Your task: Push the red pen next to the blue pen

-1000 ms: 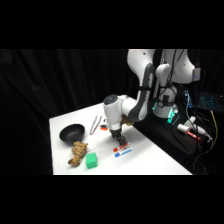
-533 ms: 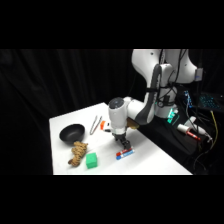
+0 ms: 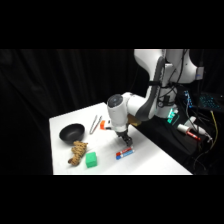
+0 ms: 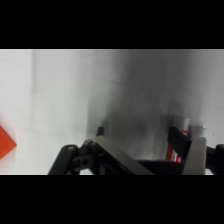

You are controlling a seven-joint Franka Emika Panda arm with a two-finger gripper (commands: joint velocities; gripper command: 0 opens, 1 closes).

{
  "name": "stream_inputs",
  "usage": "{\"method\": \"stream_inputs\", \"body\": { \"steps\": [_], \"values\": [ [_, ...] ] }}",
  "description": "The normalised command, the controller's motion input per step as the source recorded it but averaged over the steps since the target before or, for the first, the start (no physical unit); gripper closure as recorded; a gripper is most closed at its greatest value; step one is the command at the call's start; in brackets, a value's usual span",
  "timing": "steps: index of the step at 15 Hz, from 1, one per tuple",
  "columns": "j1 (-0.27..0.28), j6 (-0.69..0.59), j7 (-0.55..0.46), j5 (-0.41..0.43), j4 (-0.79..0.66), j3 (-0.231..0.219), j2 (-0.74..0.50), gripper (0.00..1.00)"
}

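Note:
The red pen [image 3: 128, 151] and the blue pen [image 3: 119, 155] lie close together near the table's front, reading as one short slanted streak, blue in front. My gripper [image 3: 125, 142] hangs low just behind and above them, almost touching. In the wrist view a strip of the red pen [image 4: 176, 150] shows at the lower right beside the black linkage; the blue pen is hidden there.
A black bowl [image 3: 72, 132] stands at the left, with metal tongs [image 3: 95, 123] and a small orange-red cube [image 3: 102, 126] behind the gripper. A striped brown toy [image 3: 76, 152] and a green block [image 3: 91, 159] lie near the white table's front edge [image 3: 150, 167]. The cube [image 4: 5, 143] shows at the wrist view's left edge.
The gripper has pushed toward the front right at table height and has now begun to lift off the pens. The red pen has been pushed forward up against the blue pen.

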Motion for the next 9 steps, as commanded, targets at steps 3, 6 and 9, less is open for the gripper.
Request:
{"method": "stream_inputs", "body": {
  "steps": [3,6,9],
  "values": [
    [0.004,-0.4,0.18,-0.156,-0.1,0.024,-0.45,0.0],
    [-0.043,-0.31,0.16,-0.176,-0.09,0.046,-0.42,0.0],
    [-0.076,-0.29,0.14,-0.194,-0.09,0.058,-0.38,0.0]
  ]
}}
